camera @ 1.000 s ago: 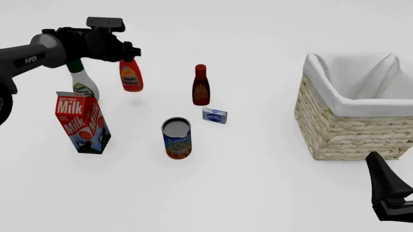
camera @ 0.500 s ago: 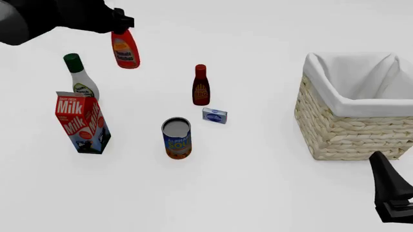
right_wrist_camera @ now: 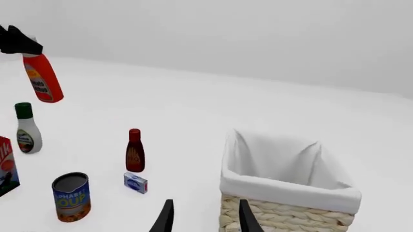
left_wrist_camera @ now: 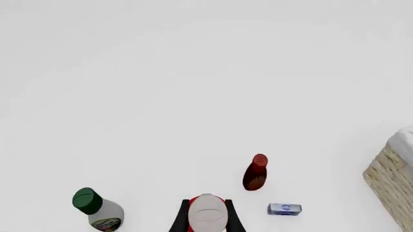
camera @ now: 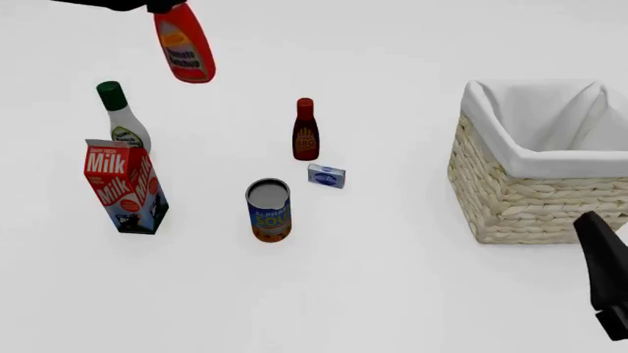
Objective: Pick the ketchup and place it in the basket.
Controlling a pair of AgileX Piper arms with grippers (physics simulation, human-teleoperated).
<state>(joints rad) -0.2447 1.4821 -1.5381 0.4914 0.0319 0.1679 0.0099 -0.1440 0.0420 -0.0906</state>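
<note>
The ketchup [camera: 184, 45], a red-orange bottle with a yellow-and-white label, hangs tilted high above the table's far left. My left gripper [camera: 160, 6] is shut on its cap end and is mostly cut off by the front view's top edge. The left wrist view shows the white cap [left_wrist_camera: 208, 212] between the dark fingers [left_wrist_camera: 180, 218]. The right wrist view shows the ketchup [right_wrist_camera: 42, 77] held aloft. The straw basket [camera: 534, 193] with its white lining stands at the right. My right gripper [right_wrist_camera: 205, 220] is open and empty, in front of the basket [right_wrist_camera: 290, 209].
On the table stand a dark bottle with a red cap [camera: 305, 131], a white bottle with a green cap [camera: 122, 118], a milk carton [camera: 125, 187], a soup can [camera: 268, 210] and a small blue box [camera: 326, 176].
My left gripper has lifted the ketchup higher, up and slightly towards the camera, and it now tilts more. The right gripper has slid slightly up and right in the front view.
</note>
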